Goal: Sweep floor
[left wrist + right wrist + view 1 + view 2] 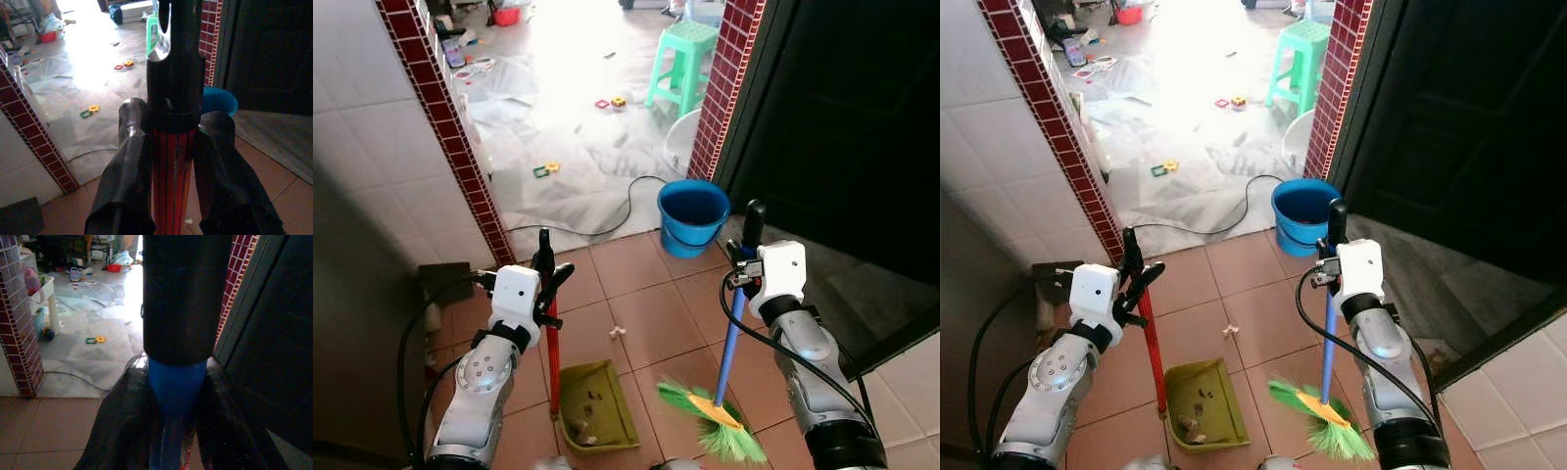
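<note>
My left gripper (548, 269) is shut on the red handle (551, 352) of an olive-green dustpan (597, 403), which rests on the terracotta tiles with brown debris in it. My right gripper (745, 250) is shut on the blue handle (731, 338) of a broom whose green and yellow bristles (715, 419) touch the floor just right of the pan. A small pale scrap (618, 333) lies on the tiles ahead of the pan. In the left wrist view the fingers (129, 161) clamp the red shaft (168, 181); in the right wrist view the blue shaft (176, 401) sits between the fingers (122, 426).
A blue bucket (692, 215) stands ahead by a red-brick pillar (729, 78). A black cable (607, 220) runs across the doorway floor. A green plastic stool (680, 59) and scattered toys (546, 169) lie beyond. A dark door (842, 127) is on the right, a tiled wall (372, 176) on the left.
</note>
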### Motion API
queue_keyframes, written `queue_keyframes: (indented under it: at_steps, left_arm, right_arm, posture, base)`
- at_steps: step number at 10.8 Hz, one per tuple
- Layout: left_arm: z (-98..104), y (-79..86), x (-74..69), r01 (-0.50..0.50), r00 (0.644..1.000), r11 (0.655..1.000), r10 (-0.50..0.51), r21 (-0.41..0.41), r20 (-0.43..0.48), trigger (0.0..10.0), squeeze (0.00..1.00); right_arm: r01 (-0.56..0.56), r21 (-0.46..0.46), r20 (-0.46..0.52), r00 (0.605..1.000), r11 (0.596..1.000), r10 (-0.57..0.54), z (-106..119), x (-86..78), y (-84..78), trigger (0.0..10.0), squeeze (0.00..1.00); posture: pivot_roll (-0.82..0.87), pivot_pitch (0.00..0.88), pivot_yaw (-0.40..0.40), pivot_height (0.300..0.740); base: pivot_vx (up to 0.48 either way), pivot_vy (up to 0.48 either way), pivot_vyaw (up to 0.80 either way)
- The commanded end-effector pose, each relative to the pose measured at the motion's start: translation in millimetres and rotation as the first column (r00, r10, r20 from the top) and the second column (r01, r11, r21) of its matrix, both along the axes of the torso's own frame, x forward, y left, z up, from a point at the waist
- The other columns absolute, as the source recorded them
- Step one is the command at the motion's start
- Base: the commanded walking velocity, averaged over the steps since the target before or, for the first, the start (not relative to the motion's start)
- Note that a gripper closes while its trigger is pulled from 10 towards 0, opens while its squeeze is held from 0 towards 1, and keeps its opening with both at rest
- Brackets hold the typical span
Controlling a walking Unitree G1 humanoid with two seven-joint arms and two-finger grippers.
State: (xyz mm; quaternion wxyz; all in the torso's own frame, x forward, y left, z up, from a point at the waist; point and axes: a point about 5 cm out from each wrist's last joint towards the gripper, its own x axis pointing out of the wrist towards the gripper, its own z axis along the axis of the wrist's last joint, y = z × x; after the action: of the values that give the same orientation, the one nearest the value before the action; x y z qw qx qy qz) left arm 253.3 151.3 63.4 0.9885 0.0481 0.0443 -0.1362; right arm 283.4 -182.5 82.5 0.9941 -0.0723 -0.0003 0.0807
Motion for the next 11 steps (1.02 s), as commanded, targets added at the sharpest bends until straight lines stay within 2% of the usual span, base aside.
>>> queue_keyframes:
  at_steps: [1,6,8,11]
  left_arm:
    - [1.9,-1.3,1.5,0.019,1.000,1.000,-0.019,-0.004,0.010,10.0,0.00]
    - [3.4,-3.3,1.4,0.030,0.999,1.000,-0.030,-0.004,0.024,10.0,0.00]
    - [3.6,-4.7,1.2,0.034,0.999,0.999,-0.034,-0.009,0.029,10.0,0.00]
    - [2.8,-6.7,1.4,0.027,0.999,0.999,-0.027,-0.023,0.022,10.0,0.00]
  right_arm:
    - [0.012,-0.002,-0.015,1.000,1.000,-0.012,-1.3,0.8,-2.6,10.0,0.00]
    - [0.008,-0.005,-0.009,1.000,1.000,-0.008,-0.1,2.8,-1.6,10.0,0.00]
    - [0.009,-0.006,-0.008,1.000,1.000,-0.009,0.1,3.0,-1.7,10.0,0.00]
    - [0.005,-0.009,-0.005,1.000,1.000,-0.005,1.2,3.1,-2.2,10.0,0.00]
  posture:
    - [-0.05,0.000,0.037,0.740]
    - [-0.05,0.000,0.036,0.740]
    - [-0.05,0.000,0.036,0.740]
    - [-0.06,0.000,0.031,0.740]
  base:
    - [0.000,0.000,-0.80]
    - [0.000,0.000,-0.80]
    - [0.247,0.000,-0.80]
    - [0.000,0.000,-0.80]
